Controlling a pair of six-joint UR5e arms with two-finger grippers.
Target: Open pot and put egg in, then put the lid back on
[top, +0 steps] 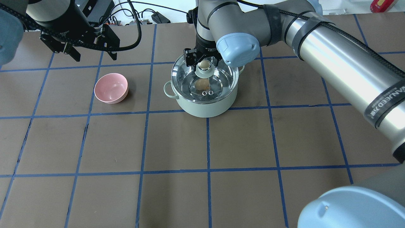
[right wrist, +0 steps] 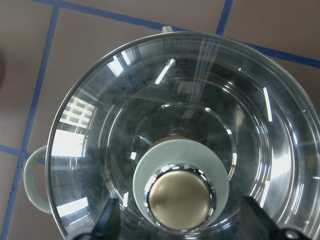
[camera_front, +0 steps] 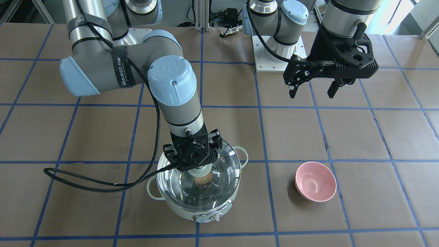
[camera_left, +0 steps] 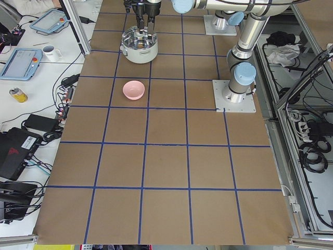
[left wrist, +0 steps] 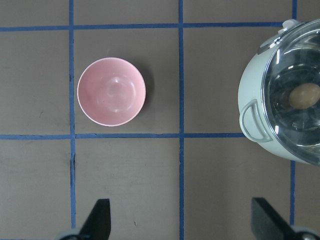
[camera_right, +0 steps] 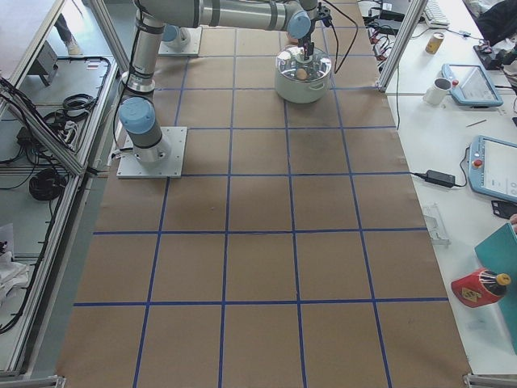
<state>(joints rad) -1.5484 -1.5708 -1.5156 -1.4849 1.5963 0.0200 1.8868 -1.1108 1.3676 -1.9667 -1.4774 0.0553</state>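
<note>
The pale mint pot [top: 205, 109] stands on the table, with its control knob facing away from the robot. The clear glass lid [top: 221, 82] lies on its rim. The tan egg [top: 202, 84] shows through the glass, lying on the pot's steel bottom. My right gripper [right wrist: 182, 222] hangs straight over the lid. Its jaws are open on either side of the beige knob [right wrist: 180, 200], with gaps on both sides. My left gripper [left wrist: 182, 222] is open and empty, held high over bare table beside the pot.
A pink bowl [top: 111, 88], empty, sits on the table to the pot's left in the overhead view, below my left gripper [top: 95, 56]. The right arm's black cable [camera_front: 85, 181] hangs low beside the pot [camera_front: 192, 212].
</note>
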